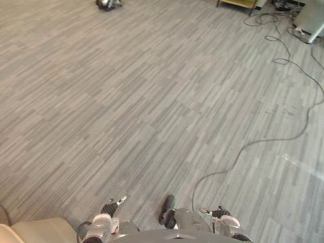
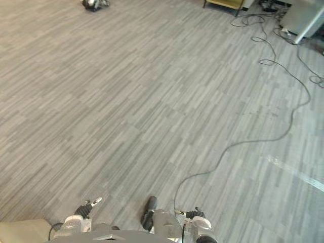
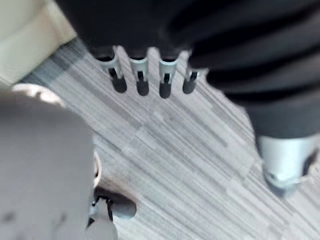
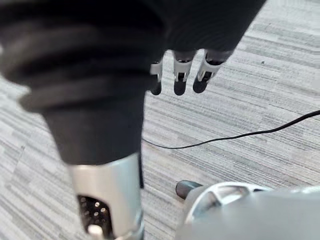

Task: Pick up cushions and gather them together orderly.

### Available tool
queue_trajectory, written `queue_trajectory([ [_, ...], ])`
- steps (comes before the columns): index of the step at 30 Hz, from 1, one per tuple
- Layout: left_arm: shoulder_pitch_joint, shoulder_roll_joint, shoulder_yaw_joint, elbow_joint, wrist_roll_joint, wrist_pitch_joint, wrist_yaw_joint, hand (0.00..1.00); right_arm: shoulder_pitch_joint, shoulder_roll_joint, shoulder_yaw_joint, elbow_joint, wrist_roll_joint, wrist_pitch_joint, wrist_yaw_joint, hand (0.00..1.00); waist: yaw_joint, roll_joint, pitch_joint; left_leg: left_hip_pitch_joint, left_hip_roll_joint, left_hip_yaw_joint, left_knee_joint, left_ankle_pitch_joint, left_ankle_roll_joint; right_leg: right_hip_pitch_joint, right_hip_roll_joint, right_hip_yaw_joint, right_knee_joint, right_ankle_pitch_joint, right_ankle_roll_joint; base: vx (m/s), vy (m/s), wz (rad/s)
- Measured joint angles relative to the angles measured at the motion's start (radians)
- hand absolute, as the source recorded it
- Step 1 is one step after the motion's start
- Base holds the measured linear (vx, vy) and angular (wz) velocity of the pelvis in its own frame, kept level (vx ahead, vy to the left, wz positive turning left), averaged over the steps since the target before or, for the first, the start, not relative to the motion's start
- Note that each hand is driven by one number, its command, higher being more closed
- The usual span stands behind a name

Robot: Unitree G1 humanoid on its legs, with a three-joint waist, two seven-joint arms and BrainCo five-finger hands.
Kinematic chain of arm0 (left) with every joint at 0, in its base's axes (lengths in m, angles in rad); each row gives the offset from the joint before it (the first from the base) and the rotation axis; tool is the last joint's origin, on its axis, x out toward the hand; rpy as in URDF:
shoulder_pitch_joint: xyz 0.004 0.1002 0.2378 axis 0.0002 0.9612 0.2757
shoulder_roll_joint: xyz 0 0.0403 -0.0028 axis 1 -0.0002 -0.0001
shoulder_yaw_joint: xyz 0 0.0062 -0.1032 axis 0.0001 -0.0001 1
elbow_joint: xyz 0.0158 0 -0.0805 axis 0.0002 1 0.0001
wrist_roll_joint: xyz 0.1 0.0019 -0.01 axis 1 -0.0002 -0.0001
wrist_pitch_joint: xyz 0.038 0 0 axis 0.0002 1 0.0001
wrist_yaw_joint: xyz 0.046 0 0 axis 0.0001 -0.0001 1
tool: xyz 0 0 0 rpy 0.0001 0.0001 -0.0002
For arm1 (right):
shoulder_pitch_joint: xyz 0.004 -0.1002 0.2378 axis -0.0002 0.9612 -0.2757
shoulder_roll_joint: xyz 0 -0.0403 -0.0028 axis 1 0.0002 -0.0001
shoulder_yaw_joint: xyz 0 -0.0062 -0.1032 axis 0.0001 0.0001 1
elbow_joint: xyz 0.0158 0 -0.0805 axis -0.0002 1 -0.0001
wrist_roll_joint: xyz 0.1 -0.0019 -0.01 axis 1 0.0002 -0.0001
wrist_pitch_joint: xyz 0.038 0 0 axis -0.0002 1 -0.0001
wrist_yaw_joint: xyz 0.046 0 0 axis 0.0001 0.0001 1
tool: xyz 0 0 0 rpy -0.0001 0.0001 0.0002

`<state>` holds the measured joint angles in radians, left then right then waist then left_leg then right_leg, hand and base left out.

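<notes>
The cushion, pale beige, lies on the grey carpet floor at the near left corner of the scene, close beside the robot. The left wrist view shows a corner of it just past the left hand. That hand hangs above the carpet with its fingers straight and loose, holding nothing. The right hand hangs the same way at the near right, empty and relaxed, well apart from the cushion. A small dark object sits at the far left edge.

The step in hand looks like the approach, with no pick-up begun. The next move probably calls for turning toward the near left and lowering the left hand onto the cushion's edge, then closing the fingers round it.
</notes>
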<state>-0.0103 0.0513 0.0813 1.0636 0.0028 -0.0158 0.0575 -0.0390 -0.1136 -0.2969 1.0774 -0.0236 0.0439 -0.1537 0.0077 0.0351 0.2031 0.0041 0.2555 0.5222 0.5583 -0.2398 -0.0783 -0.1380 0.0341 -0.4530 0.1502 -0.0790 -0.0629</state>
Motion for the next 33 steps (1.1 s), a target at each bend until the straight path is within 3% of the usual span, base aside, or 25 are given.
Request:
queue_trajectory([
  [1, 0.000, -0.005, 0.003, -0.015, 0.000, -0.002, 0.000, 0.00, -0.005, -0.003, 0.002, 0.000, 0.000, 0.001, -0.001, 0.00, 0.007, 0.008, 0.010, -0.067, 0.001, -0.086, 0.120, -0.024, 0.021, 0.008, 0.022, 0.062, -0.006, 0.004, 0.001, 0.05, -0.096, -0.92],
  [3, -0.001, -0.015, 0.009, -0.034, -0.001, -0.004, 0.000, 0.00, -0.007, -0.013, 0.001, 0.001, 0.001, 0.001, -0.001, 0.00, 0.011, 0.019, 0.030, -0.120, -0.054, -0.188, 0.153, -0.064, 0.013, 0.047, 0.040, 0.099, -0.055, 0.003, 0.000, 0.07, -0.012, -0.96],
  [4, -0.001, -0.016, 0.015, -0.046, -0.002, -0.005, -0.001, 0.00, -0.011, -0.012, 0.000, 0.001, 0.009, 0.001, -0.002, 0.00, 0.019, 0.014, 0.035, -0.152, -0.095, -0.220, 0.128, -0.076, 0.022, 0.075, 0.040, 0.117, -0.097, 0.003, 0.000, 0.10, 0.004, -0.94],
  [6, -0.002, -0.016, 0.021, -0.061, -0.002, -0.006, 0.000, 0.00, 0.000, -0.012, 0.000, 0.001, 0.020, 0.001, -0.002, 0.00, 0.025, 0.009, 0.037, -0.198, -0.131, -0.231, 0.060, -0.074, 0.021, 0.109, 0.039, 0.136, -0.140, 0.003, 0.002, 0.10, -0.012, -0.69],
  [8, -0.004, -0.016, 0.036, -0.072, -0.003, -0.007, -0.001, 0.00, 0.001, -0.010, -0.001, 0.000, 0.024, 0.002, -0.005, 0.00, 0.031, 0.008, 0.043, -0.247, -0.165, -0.260, -0.106, -0.033, 0.019, 0.135, 0.040, 0.159, -0.149, 0.004, 0.002, 0.15, -0.011, -0.56],
  [10, -0.006, -0.016, 0.037, -0.076, -0.015, -0.009, -0.001, 0.00, 0.006, -0.003, 0.000, -0.004, 0.029, 0.001, -0.009, 0.00, 0.043, 0.006, 0.045, -0.266, -0.186, -0.278, -0.328, 0.070, 0.019, 0.174, 0.052, 0.194, -0.190, -0.002, 0.012, 0.15, -0.002, -0.46],
  [11, -0.005, -0.018, 0.036, -0.077, -0.019, -0.009, 0.000, 0.00, 0.006, 0.001, 0.000, -0.004, 0.031, -0.001, -0.009, 0.00, 0.048, 0.015, 0.040, -0.283, -0.176, -0.280, -0.372, 0.095, 0.026, 0.183, 0.064, 0.201, -0.201, -0.023, 0.046, 0.19, 0.040, -0.93],
  [12, -0.007, -0.035, 0.048, -0.079, -0.033, -0.022, 0.000, 0.00, 0.003, -0.017, 0.008, -0.011, 0.036, -0.004, -0.010, 0.00, 0.082, 0.068, 0.038, -0.336, -0.101, -0.318, -0.400, 0.136, 0.008, 0.083, 0.078, 0.220, 0.038, -0.106, -0.038, 0.18, 0.064, -0.96],
  [13, -0.007, -0.031, 0.068, -0.085, -0.041, -0.028, -0.002, 0.00, 0.000, -0.013, 0.010, -0.010, 0.037, -0.009, -0.009, 0.00, 0.092, 0.054, 0.046, -0.349, -0.097, -0.325, -0.375, 0.192, -0.005, 0.067, 0.057, 0.227, 0.089, -0.103, -0.027, 0.23, 0.119, -1.05],
  [14, -0.004, -0.030, 0.082, -0.079, -0.040, -0.024, -0.001, 0.00, -0.005, -0.013, -0.015, -0.008, 0.044, -0.012, -0.009, 0.00, 0.085, 0.066, 0.053, -0.335, -0.085, -0.354, -0.353, 0.279, 0.013, 0.088, 0.065, 0.238, 0.109, -0.142, -0.005, 0.23, 0.123, -0.63],
  [17, 0.029, -0.008, 0.116, -0.077, -0.039, -0.025, 0.000, 0.00, 0.006, 0.005, -0.021, -0.008, 0.040, -0.016, -0.007, 0.00, 0.083, 0.019, 0.016, -0.355, -0.121, -0.357, -0.305, 0.304, 0.048, 0.073, 0.035, 0.310, 0.129, -0.190, 0.023, 0.34, 0.134, -0.53],
  [18, 0.040, 0.023, 0.116, -0.061, -0.037, -0.021, 0.001, 0.00, 0.022, 0.015, -0.023, -0.008, 0.035, -0.015, -0.006, 0.00, 0.082, -0.013, 0.000, -0.360, -0.162, -0.346, -0.257, 0.251, 0.073, 0.059, -0.011, 0.333, 0.178, -0.240, 0.071, 0.55, 0.182, -0.34],
  [19, 0.050, 0.038, 0.113, -0.042, -0.035, -0.007, 0.001, 0.00, 0.045, 0.028, -0.030, -0.010, 0.037, -0.017, -0.001, 0.00, 0.077, -0.047, -0.015, -0.333, -0.199, -0.331, -0.255, 0.201, 0.074, 0.065, -0.054, 0.339, 0.221, -0.279, 0.125, 0.54, 0.128, -0.14],
  [20, 0.057, 0.045, 0.113, -0.032, -0.033, -0.004, 0.002, 0.00, 0.061, 0.028, -0.030, -0.008, 0.035, -0.017, 0.000, 0.00, 0.075, -0.062, -0.020, -0.324, -0.213, -0.324, -0.253, 0.180, 0.079, 0.045, -0.069, 0.346, 0.293, -0.286, 0.146, 0.59, 0.112, 0.07],
  [21, 0.062, 0.054, 0.114, -0.022, -0.027, 0.001, 0.002, 0.00, 0.065, 0.027, -0.027, -0.006, 0.031, -0.017, 0.001, 0.00, 0.069, -0.075, -0.017, -0.314, -0.229, -0.315, -0.215, 0.147, 0.098, -0.020, -0.107, 0.367, 0.470, -0.272, 0.173, 0.70, 0.128, 0.10],
  [22, 0.080, 0.057, 0.112, -0.021, -0.020, 0.009, 0.002, 0.00, 0.062, 0.025, -0.028, -0.003, 0.029, -0.017, 0.001, 0.00, 0.066, -0.079, -0.014, -0.261, -0.235, -0.308, -0.178, 0.083, 0.115, -0.082, -0.152, 0.345, 0.699, -0.166, 0.192, 0.57, 0.119, 0.11],
  [23, 0.086, 0.056, 0.110, -0.021, -0.020, 0.011, 0.002, 0.00, 0.059, 0.023, -0.028, -0.003, 0.027, -0.018, 0.001, 0.00, 0.064, -0.077, -0.013, -0.237, -0.236, -0.309, -0.179, 0.069, 0.117, -0.094, -0.167, 0.328, 0.750, -0.133, 0.188, 0.57, 0.102, 0.03],
  [24, 0.103, 0.054, 0.106, -0.024, -0.020, 0.015, 0.002, 0.00, 0.055, 0.021, -0.028, -0.004, 0.021, -0.019, 0.002, 0.00, 0.063, -0.074, -0.010, -0.156, -0.238, -0.310, -0.187, 0.029, 0.123, -0.107, -0.218, 0.268, 0.874, -0.124, 0.154, 0.32, 0.042, -0.07],
  [26, 0.114, 0.050, 0.103, -0.024, -0.021, 0.015, 0.002, 0.00, 0.054, 0.018, -0.024, -0.016, 0.017, -0.026, 0.004, 0.00, 0.053, -0.058, -0.003, -0.066, -0.231, -0.329, -0.214, -0.015, 0.120, -0.126, -0.247, 0.216, 0.947, -0.156, 0.111, 0.50, 0.023, 0.01],
  [28, 0.115, 0.053, 0.104, -0.022, -0.021, 0.015, 0.003, 0.00, 0.054, 0.023, -0.021, -0.042, 0.018, -0.030, 0.015, 0.00, 0.039, -0.058, -0.001, 0.055, -0.210, -0.334, -0.286, -0.048, 0.101, -0.193, -0.244, 0.182, 0.887, -0.223, 0.106, 0.51, -0.067, 0.03],
  [30, 0.112, 0.051, 0.103, -0.022, -0.021, 0.015, 0.003, 0.00, 0.052, 0.022, -0.021, -0.053, 0.020, -0.040, 0.020, 0.00, 0.024, -0.051, 0.001, 0.107, -0.185, -0.335, -0.315, -0.060, 0.087, -0.245, -0.229, 0.157, 0.793, -0.240, 0.107, 0.49, -0.159, 0.04],
  [31, 0.108, 0.051, 0.104, -0.022, -0.021, 0.015, 0.003, 0.00, 0.054, 0.024, -0.020, -0.078, 0.021, -0.041, 0.021, 0.00, 0.011, -0.048, 0.004, 0.150, -0.159, -0.337, -0.345, -0.069, 0.076, -0.302, -0.206, 0.158, 0.673, -0.226, 0.104, 0.61, -0.248, 0.21],
  [33, 0.095, 0.052, 0.102, -0.021, -0.021, 0.015, 0.004, 0.00, 0.055, 0.026, -0.020, -0.081, 0.022, -0.040, 0.021, 0.00, -0.007, -0.046, 0.008, 0.204, -0.129, -0.362, -0.383, -0.073, 0.070, -0.337, -0.172, 0.197, 0.426, -0.123, 0.118, 0.53, -0.274, 0.40],
])
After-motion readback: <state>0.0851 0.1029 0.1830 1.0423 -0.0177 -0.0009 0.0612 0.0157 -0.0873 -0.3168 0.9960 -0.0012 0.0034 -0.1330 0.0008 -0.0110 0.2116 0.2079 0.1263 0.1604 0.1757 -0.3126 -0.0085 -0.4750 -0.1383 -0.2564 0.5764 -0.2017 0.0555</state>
